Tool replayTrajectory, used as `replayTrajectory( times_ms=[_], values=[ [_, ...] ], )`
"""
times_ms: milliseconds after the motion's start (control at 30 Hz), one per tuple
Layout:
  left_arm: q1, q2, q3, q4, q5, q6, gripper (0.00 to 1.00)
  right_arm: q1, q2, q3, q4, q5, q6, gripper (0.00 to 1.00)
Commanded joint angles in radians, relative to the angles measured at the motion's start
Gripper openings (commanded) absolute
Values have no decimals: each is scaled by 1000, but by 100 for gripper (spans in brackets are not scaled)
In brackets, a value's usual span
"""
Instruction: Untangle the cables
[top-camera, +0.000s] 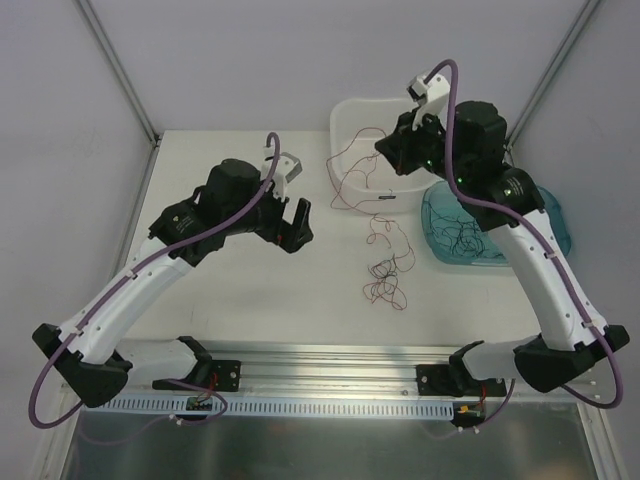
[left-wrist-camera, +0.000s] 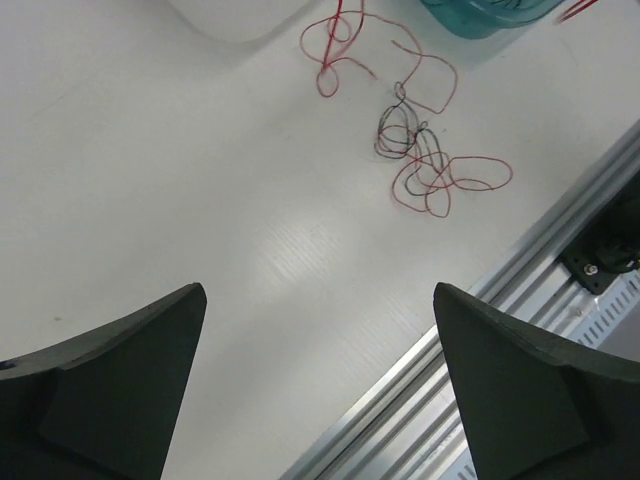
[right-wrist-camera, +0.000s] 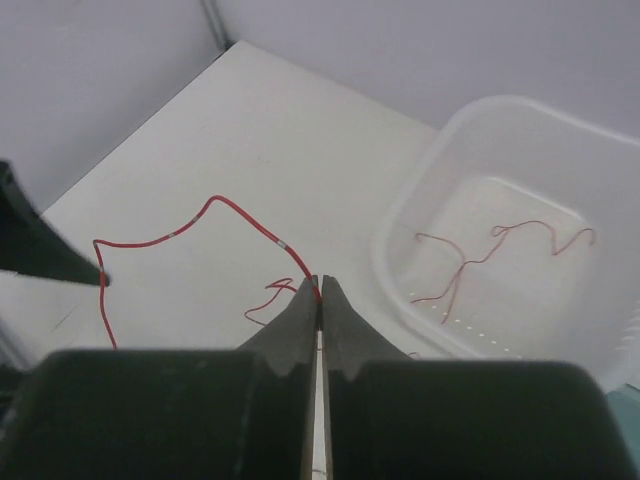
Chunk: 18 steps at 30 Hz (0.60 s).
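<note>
Right claw (right-wrist-camera: 320, 292) pinched a red cable (right-wrist-camera: 250, 220) by the tub (right-wrist-camera: 398, 235); left claw (left-wrist-camera: 318, 292) spread, empty. Knot (left-wrist-camera: 402, 135) lay loose on the counter (left-wrist-camera: 200, 150), so any pull could drag or tighten it.

Left gripper (top-camera: 293, 226) hovers over the bare table (top-camera: 240, 300), jaws apart, nothing in them. Right gripper (top-camera: 384, 148) hangs high above the table near the white tub (top-camera: 352, 118). A thin red wire (top-camera: 338, 186) loops down from the gripper onto the table; its jaw state is not clear from here. A small tangle of red and black wires (top-camera: 385, 270) lies between the arms. The teal tray (top-camera: 550, 215), partly under the right arm, holds dark wires (top-camera: 462, 238). A metal rail (top-camera: 330, 365) runs along the near edge.
</note>
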Motion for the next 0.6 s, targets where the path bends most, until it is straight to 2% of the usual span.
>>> replayTrajectory(
  times_ms=[0,200,300,467,500,567],
  values=[
    [-3,-94,-68,61,-125,-19,99,-29,67,106,-49,202,-27,1],
    [-2,-230,-364,182,-263,-35,99,-97,201,227,32,376,34,1],
    [0,-269,-482,219,-304,-49,99,-135,259,258,94,402,60,1],
    [0,-272,-590,263,-352,-53,99,-186,372,318,149,419,74,2],
    [0,-267,-615,272,-359,-55,99,-192,423,351,137,421,83,4],
    [3,-240,-635,298,-364,-53,99,-204,469,373,122,427,93,21]
  ],
)
